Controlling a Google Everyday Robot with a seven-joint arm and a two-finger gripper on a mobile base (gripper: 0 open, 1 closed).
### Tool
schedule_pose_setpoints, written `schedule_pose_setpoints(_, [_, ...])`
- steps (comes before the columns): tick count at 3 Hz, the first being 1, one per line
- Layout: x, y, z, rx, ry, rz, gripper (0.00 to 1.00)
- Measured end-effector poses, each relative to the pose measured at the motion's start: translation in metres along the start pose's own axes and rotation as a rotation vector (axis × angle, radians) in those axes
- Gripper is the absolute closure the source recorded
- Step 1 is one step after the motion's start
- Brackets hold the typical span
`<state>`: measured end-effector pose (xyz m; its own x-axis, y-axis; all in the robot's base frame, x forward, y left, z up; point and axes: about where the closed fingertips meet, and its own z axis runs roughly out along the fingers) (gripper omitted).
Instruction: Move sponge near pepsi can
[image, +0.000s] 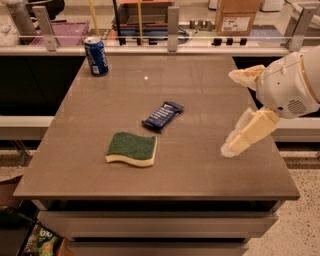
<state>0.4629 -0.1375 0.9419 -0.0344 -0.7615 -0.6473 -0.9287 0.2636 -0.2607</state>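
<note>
The sponge (132, 148), dark green on top with pale yellow foam below, lies flat on the table's front left part. The pepsi can (96, 55) stands upright at the table's far left corner, well away from the sponge. My gripper (231, 113) hangs over the table's right side, well to the right of the sponge and above the surface. It is open and empty, with one cream finger (248, 132) pointing down-left and the other (245, 75) higher up.
A dark blue snack bar wrapper (163, 115) lies between the sponge and the table's middle. The brown table (200, 90) has a rail with metal posts (173, 22) along its far edge. Boxes and clutter stand behind it.
</note>
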Motion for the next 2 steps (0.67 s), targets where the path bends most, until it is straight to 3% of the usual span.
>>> schedule_pose_setpoints(2, [-0.014, 0.01, 0.032, 0.009, -0.201, 0.008, 0.0])
